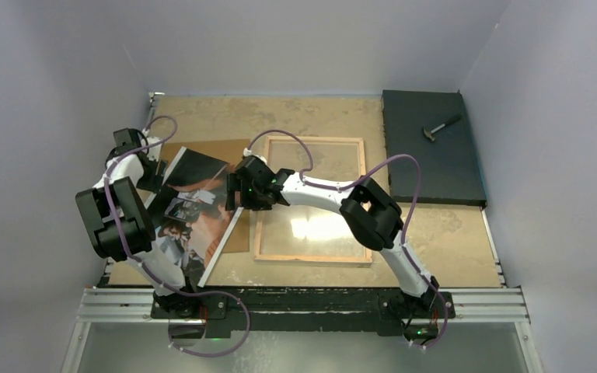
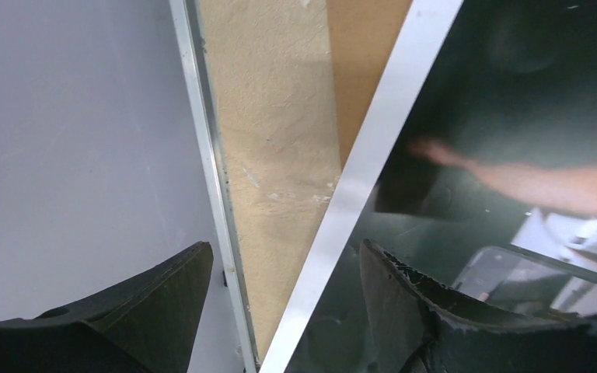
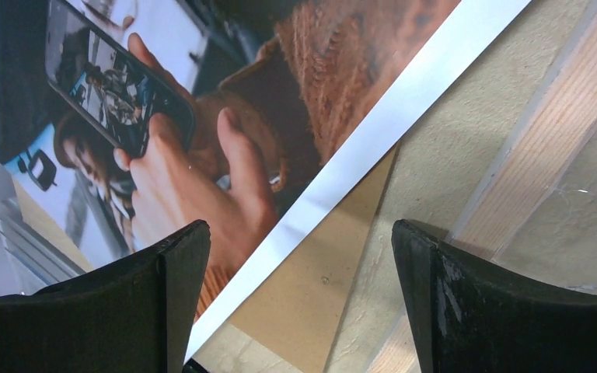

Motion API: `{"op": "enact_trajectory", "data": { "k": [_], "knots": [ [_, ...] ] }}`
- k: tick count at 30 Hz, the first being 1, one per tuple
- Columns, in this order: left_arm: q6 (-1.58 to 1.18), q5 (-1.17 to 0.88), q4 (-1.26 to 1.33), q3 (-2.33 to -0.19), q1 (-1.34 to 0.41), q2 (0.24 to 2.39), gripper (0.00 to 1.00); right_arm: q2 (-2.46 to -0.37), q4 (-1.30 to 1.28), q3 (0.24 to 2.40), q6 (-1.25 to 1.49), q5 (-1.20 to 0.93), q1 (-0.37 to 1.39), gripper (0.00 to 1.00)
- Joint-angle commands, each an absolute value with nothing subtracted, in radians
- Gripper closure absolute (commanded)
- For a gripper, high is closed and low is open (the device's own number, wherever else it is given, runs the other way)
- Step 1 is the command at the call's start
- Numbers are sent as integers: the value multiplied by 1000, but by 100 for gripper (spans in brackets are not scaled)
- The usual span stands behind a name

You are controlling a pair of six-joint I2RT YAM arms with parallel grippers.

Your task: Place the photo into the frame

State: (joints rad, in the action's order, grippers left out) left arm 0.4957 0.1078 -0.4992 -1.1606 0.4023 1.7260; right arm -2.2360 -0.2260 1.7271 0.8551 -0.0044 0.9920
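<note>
The photo (image 1: 202, 217), a glossy dark and orange-brown print with a white border, lies picture side up at the table's left, partly on a brown backing board (image 1: 211, 148). The frame (image 1: 315, 256) lies to its right, wood-coloured edges up. My left gripper (image 1: 155, 177) is open at the photo's left edge. In its wrist view the gripper (image 2: 284, 311) straddles the white border of the photo (image 2: 513, 116). My right gripper (image 1: 233, 190) is open at the photo's right edge. In its wrist view the gripper (image 3: 299, 303) spans the photo's (image 3: 202, 140) border, the board corner (image 3: 319, 295) and the frame edge (image 3: 544, 155).
A black slab (image 1: 431, 148) with a small hammer (image 1: 441, 128) on it sits at the back right. Grey walls enclose the table on three sides. The table's left metal rim (image 2: 210, 155) runs close beside my left gripper.
</note>
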Motion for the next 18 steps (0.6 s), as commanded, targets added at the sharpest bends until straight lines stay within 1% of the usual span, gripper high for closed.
{"op": "enact_trajectory", "data": {
  "k": [1, 8, 18],
  "knots": [
    [516, 205, -318, -1105, 400, 1724, 33, -2220, -271, 1746, 889, 102, 977, 10],
    [487, 182, -302, -1073, 399, 1767, 39, -2267, -271, 1797, 911, 177, 943, 9],
    [477, 146, -312, -1017, 399, 1801, 47, -2334, -232, 1831, 971, 152, 917, 9]
  ]
}}
